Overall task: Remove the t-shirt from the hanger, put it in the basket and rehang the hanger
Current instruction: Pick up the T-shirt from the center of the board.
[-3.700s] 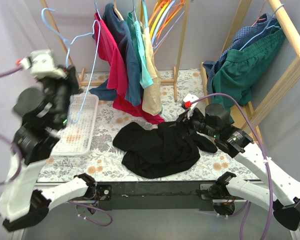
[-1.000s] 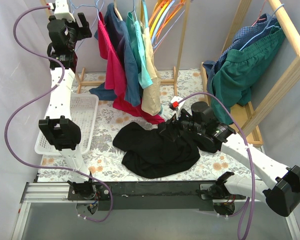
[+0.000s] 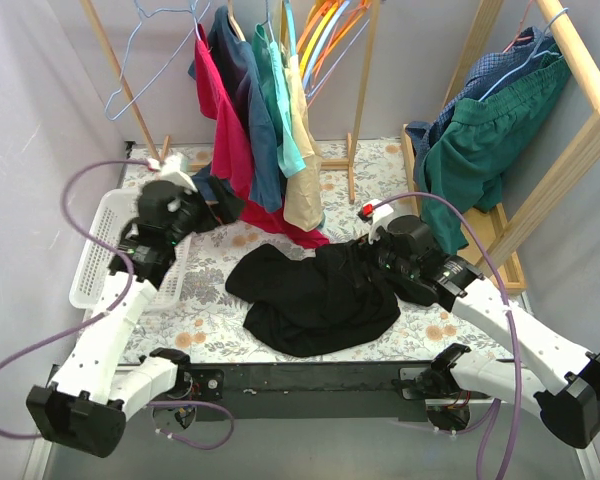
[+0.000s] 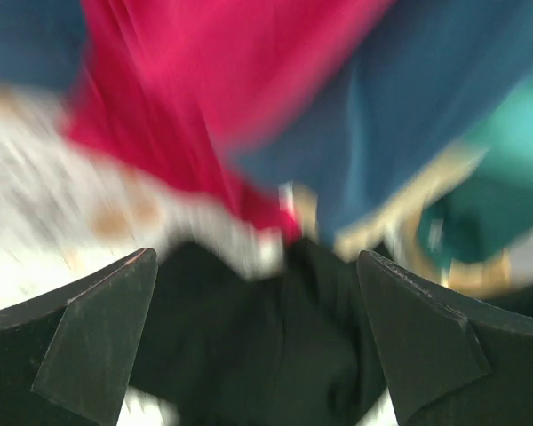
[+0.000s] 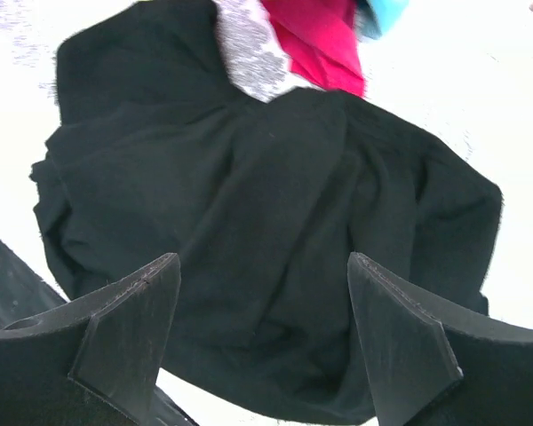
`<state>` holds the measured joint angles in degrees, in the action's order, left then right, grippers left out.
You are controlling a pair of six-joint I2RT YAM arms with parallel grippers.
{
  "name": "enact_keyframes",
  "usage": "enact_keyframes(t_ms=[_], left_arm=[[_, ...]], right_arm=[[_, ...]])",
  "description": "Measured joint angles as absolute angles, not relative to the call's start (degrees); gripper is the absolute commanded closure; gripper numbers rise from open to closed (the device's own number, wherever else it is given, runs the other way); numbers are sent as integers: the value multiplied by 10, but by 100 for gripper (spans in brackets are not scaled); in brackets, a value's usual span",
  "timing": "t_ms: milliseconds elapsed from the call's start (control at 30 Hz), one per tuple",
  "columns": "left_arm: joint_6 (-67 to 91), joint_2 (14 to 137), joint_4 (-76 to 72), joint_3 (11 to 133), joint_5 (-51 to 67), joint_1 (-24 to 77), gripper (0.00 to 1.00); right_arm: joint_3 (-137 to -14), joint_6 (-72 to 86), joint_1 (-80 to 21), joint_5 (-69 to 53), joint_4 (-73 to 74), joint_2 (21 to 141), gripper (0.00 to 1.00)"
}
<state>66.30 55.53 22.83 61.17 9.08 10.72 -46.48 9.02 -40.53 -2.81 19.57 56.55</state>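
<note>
Judging from how things lie, we take the removal itself as done: the t-shirt is a loose black heap on the surface, close to its near edge and about midway between the left and right edges. A bare blue hanger hangs on the rail above the far left corner, well apart from it. What comes next, we think, is for the left gripper to reach down to the t-shirt.

The right gripper hovers over the right side of the heap with its jaws spread wide and nothing between them. In its wrist view the cloth fills the gap below the right gripper, so if it had to leave we would raise it straight up before swinging it aside, lest a finger drag a fold along. The left gripper is also wide apart and empty, near the far left part of the surface, just beside the hems of the hanging clothes. Its wrist view is blurred, yet it shows red cloth and blue cloth close ahead. We would bring it down to the t-shirt and keep it out of those hems.

The t-shirt looks like soft matte knit, limp, and bunched into rounded folds with a sleeve trailing right. The hanger is thin, stiff wire. The surface wears a flat floral print. A white basket of rigid plastic lattice sits by the left edge.
</note>
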Motion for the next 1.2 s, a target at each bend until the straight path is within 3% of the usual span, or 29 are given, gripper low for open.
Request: enact_keyframes(t_ms=[433, 667, 1067, 1100, 1133, 1200], left_arm=[[749, 618, 239, 481, -73, 505, 2], [748, 737, 165, 442, -143, 547, 2], [710, 889, 74, 444, -150, 564, 2], [712, 893, 74, 446, -154, 564, 11], [715, 896, 74, 449, -158, 565, 31], [721, 903, 75, 453, -168, 566, 49]], right_arm=[[-465, 138, -388, 84, 272, 535, 17], [-475, 144, -357, 110, 304, 482, 16], [-476, 143, -333, 119, 321, 468, 17], [-476, 143, -332, 119, 321, 467, 18], [-476, 143, -331, 119, 321, 467, 18], [-476, 142, -330, 119, 321, 466, 19]])
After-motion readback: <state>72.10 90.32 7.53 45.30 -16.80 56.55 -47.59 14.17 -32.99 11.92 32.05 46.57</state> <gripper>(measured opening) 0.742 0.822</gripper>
